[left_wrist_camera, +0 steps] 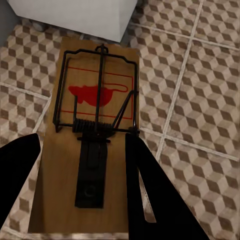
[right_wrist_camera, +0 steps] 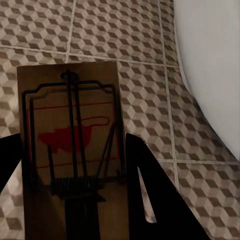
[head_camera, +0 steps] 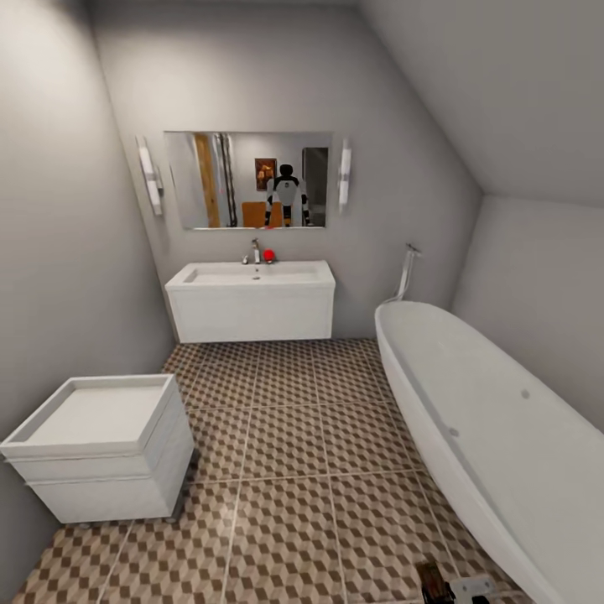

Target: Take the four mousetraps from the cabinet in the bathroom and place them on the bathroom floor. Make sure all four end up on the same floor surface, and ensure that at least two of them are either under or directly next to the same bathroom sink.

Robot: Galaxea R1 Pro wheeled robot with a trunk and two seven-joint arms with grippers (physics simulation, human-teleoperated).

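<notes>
In the left wrist view, my left gripper [left_wrist_camera: 82,145] is shut on a mousetrap [left_wrist_camera: 95,95], a tan board with black wire and a red mouse print, held above the bathroom floor [left_wrist_camera: 200,100]. My right gripper [right_wrist_camera: 72,145] is shut on a second mousetrap [right_wrist_camera: 70,115] over the same cube-patterned tiles [right_wrist_camera: 145,40]. The bathroom sink [head_camera: 252,274], a white basin with a chrome faucet on a white wall-hung vanity [head_camera: 252,315], stands at the far wall across the floor [head_camera: 285,436]. The cabinet is in view.
A white oval bathtub [head_camera: 470,419] runs along the right side and shows in the right wrist view [right_wrist_camera: 210,60]. A low white box unit [head_camera: 101,449] stands against the left wall, its corner [left_wrist_camera: 75,15] near the left gripper. A mirror [head_camera: 247,179] hangs above the sink.
</notes>
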